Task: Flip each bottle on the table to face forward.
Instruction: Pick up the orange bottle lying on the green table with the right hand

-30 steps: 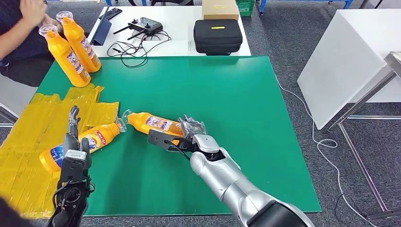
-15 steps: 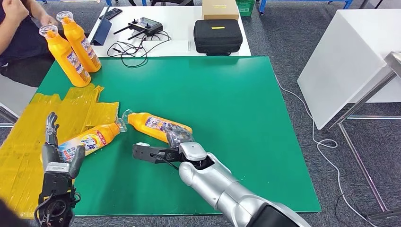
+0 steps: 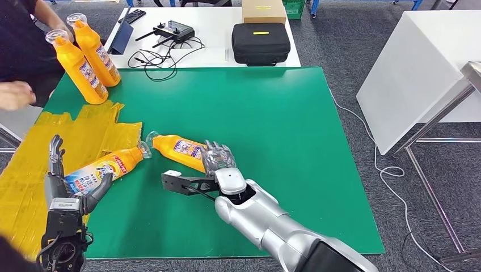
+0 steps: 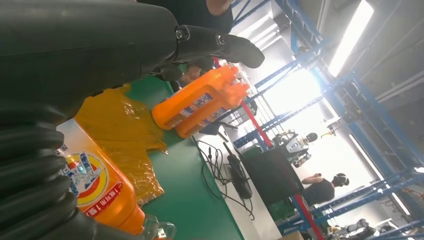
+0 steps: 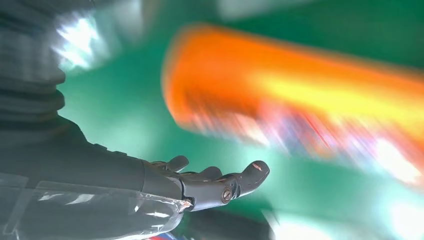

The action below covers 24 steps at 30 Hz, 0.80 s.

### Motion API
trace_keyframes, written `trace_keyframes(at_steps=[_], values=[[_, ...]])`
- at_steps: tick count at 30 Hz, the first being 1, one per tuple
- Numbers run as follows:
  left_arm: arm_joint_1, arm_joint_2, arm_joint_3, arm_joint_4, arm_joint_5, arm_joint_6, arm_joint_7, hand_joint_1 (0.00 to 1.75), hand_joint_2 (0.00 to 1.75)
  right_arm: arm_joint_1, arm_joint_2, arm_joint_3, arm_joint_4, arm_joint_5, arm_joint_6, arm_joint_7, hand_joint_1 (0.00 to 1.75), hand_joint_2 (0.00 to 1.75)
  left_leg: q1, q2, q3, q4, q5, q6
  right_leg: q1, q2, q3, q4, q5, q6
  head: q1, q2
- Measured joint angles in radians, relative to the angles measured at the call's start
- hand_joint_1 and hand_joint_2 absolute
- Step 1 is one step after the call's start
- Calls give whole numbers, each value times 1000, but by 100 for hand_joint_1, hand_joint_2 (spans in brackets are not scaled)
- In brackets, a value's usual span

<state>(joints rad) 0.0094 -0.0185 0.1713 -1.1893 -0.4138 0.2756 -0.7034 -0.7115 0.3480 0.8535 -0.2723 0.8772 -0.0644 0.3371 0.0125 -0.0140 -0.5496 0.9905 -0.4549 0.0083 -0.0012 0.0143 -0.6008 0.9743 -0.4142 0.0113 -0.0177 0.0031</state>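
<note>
Head view: the left hand point(image 3: 67, 184) spreads its fingers around the base of an orange bottle point(image 3: 102, 169) lying on yellow plastic point(image 3: 34, 170) near the green table's point(image 3: 272, 113) left edge. The right hand point(image 3: 198, 173) is open, holding nothing, beside a second lying bottle point(image 3: 178, 149). Two upright bottles point(image 3: 85, 56) stand at the far left corner.

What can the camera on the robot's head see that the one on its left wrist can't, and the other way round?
The head view alone takes in the right hand beside the second lying bottle, the green mat whole and the black case. The left wrist view alone reaches the blue racks and the distant people. Both show the standing bottles, the yellow sheet and the bottle by the left hand.
</note>
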Motion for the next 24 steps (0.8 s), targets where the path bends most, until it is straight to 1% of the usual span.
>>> trace_keyframes(at_steps=[2,4,5,8,12,15,20,24], values=[[12,-5,18,-8,-3,-8,0,0,175,-20,5,0,-45,-19,-89,-75,0,175,0,1,0,0,0,0,0,1,0,0,0,0,0,0],[27,-12,39,-22,-11,-28,0,0,175,-40,9,-4,-107,-31,-131,-120,0,175,0,2,0,0,0,0,1,1,-1,0,0,0,0,0],[33,-17,50,-29,-17,-39,0,0,175,-47,10,-10,-142,-26,-136,-133,0,175,0,2,0,0,0,0,1,2,-1,0,0,0,0,0],[40,-28,69,-38,-33,-57,0,0,175,-53,7,-43,-234,11,-116,-154,0,175,0,0,0,0,0,0,1,1,-1,0,0,0,0,0],[35,-34,74,-39,-43,-59,0,0,175,-54,-2,-102,-289,42,-106,-184,0,175,-1,1,0,0,0,0,0,1,-1,0,0,0,0,0],[33,-37,75,-39,-44,-58,0,0,175,-55,-4,-132,-307,48,-107,-195,0,175,-1,1,1,0,0,0,0,1,0,0,0,0,0,0],[28,-40,75,-39,-44,-57,0,0,175,-55,-6,-157,-319,51,-107,-196,0,175,0,2,0,0,0,0,0,1,-1,0,0,0,0,0],[11,-41,69,-29,-39,-53,0,0,175,-71,-9,-180,-294,56,-75,-177,0,175,0,2,0,0,0,0,0,1,-1,0,0,0,0,0]])
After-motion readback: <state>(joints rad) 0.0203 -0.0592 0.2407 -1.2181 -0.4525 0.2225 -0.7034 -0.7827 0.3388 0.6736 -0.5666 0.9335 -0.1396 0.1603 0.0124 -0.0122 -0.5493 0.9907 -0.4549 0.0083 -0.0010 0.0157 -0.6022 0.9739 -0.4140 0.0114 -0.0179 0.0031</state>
